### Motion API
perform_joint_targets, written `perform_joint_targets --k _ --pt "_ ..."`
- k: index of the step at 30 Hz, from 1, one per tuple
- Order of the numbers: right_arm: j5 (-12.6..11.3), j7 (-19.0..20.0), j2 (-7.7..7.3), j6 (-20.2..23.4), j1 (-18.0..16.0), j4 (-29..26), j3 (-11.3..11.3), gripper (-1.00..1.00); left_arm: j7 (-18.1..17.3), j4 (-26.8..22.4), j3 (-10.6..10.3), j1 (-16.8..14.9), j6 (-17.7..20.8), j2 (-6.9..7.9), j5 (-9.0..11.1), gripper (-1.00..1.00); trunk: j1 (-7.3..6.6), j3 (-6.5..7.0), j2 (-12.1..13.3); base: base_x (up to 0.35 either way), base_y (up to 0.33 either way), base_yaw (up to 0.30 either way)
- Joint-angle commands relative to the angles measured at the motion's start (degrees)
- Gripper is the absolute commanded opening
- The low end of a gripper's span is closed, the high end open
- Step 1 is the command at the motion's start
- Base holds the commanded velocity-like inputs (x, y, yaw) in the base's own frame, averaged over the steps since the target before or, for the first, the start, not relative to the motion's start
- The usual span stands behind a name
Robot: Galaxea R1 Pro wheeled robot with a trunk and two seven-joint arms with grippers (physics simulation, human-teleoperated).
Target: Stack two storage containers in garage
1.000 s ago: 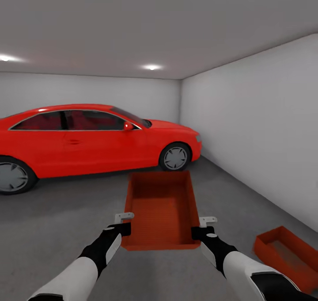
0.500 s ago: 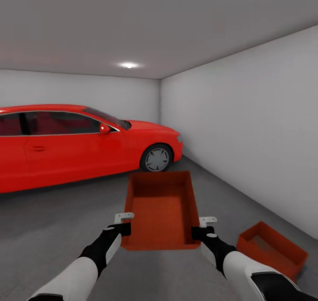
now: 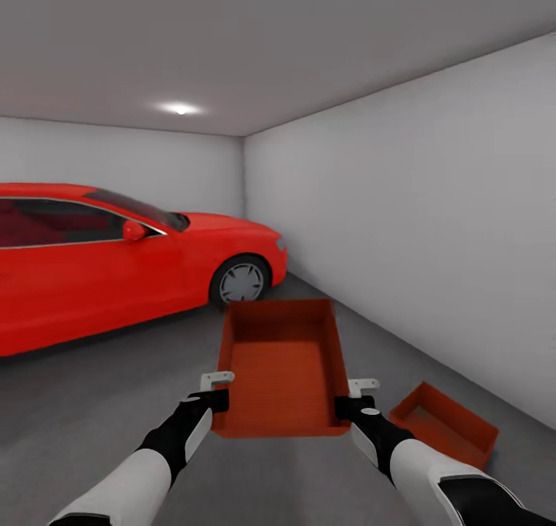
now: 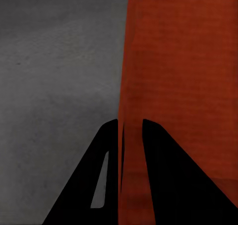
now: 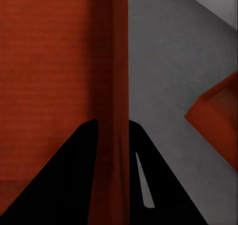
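Red car (image 3: 116, 256) left, second container (image 3: 444, 423) right

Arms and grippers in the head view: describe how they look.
Both forearms are glossy white shells that narrow into black wrist sections. The left gripper and right gripper have black bodies with small light-grey bracket tabs on top. The wrist views show black, tapering fingers.

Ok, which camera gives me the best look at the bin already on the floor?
The head view: the floor bin shows whole, open side up, near the wall. The right wrist view catches just one corner, beside the carried bin.
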Motion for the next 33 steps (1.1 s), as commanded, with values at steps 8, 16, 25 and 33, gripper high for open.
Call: perform_joint_targets --k 8,16,25,33 --pt "0.9 -2.2 -1.13 -0.2 -0.1 -0.2 -1.8 -1.0 2.8 0.0 0.3 0.0 0.5 0.06 -0.1 -1.0 0.05 -0.01 0.0 0.323 0.0 -0.286" --pt "0.9 -2.2 -1.13 -0.2 -0.1 -0.2 -1.8 -1.0 2.8 0.0 0.3 0.0 0.5 0.06 -0.1 -1.0 0.05 -0.01 0.0 0.323 0.0 -0.286" --pt "0.9 -2.2 -1.13 -0.2 -0.1 -0.2 -1.8 -1.0 2.8 0.0 0.3 0.0 0.5 0.13 -0.1 -1.0 0.05 -0.01 0.0 0.323 0.0 -0.286" --pt "0.9 -2.2 -1.13 -0.2 -0.1 -0.2 -1.8 -1.0 2.8 0.0 0.3 0.0 0.5 0.15 -0.1 -1.0 0.05 -0.01 0.0 0.323 0.0 -0.286"
